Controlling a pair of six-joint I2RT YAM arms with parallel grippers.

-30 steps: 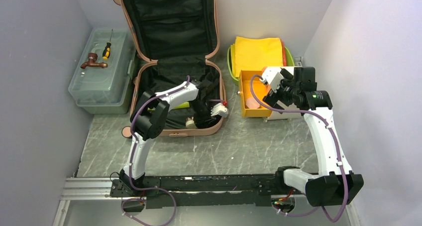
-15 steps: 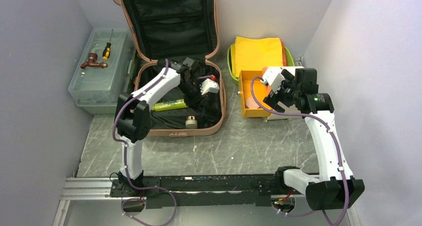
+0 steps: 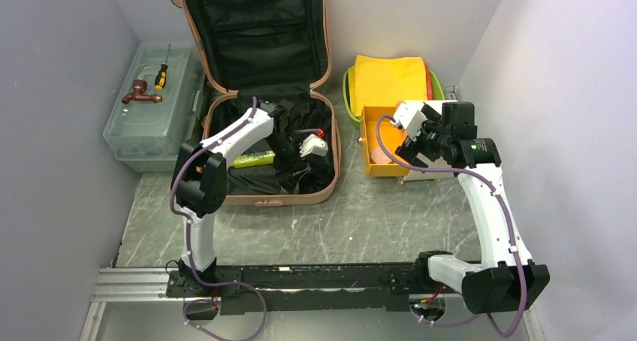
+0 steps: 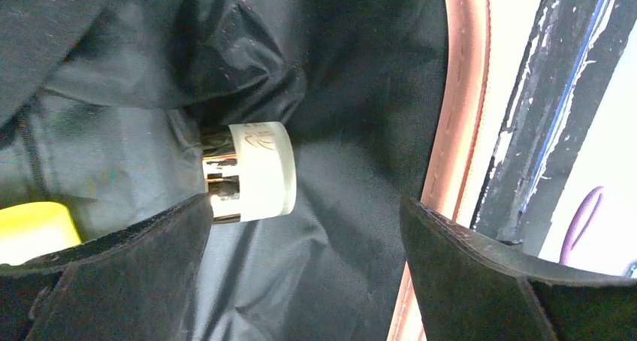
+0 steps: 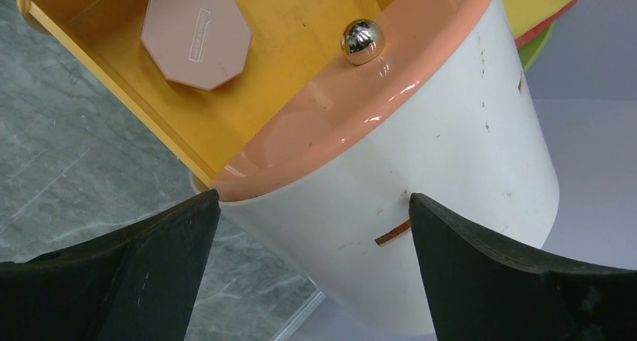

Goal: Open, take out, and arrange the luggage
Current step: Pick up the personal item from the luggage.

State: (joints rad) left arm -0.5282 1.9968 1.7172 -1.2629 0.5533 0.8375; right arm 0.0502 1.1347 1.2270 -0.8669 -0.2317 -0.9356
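The luggage [image 3: 327,177], a salmon-pink suitcase, lies open with its black-lined lid propped against the back wall. My left gripper [image 3: 297,168] reaches down into the lower half, jaws open and empty. In the left wrist view a small white jar with a gold band [image 4: 252,172] lies on the lining just beyond the left finger [image 4: 113,273]. A yellow-green tube [image 3: 253,158] rests to its left, and the pink rim [image 4: 458,131] runs along the right. My right gripper [image 3: 409,144] hangs open over the yellow drawer [image 5: 300,33], gripping nothing.
The drawer holds a pink octagonal case [image 5: 197,34] and has a chrome knob [image 5: 362,40] on a white organiser [image 5: 451,168]. A lime tray with yellow cloth [image 3: 389,82] stands behind it. A translucent toolbox [image 3: 150,131] carries a screwdriver [image 3: 161,76] and brown tap [image 3: 140,93].
The left gripper lifted back toward the hinge with its jaws shut, then came forward again over the jar and opened wide. The right arm barely moved.
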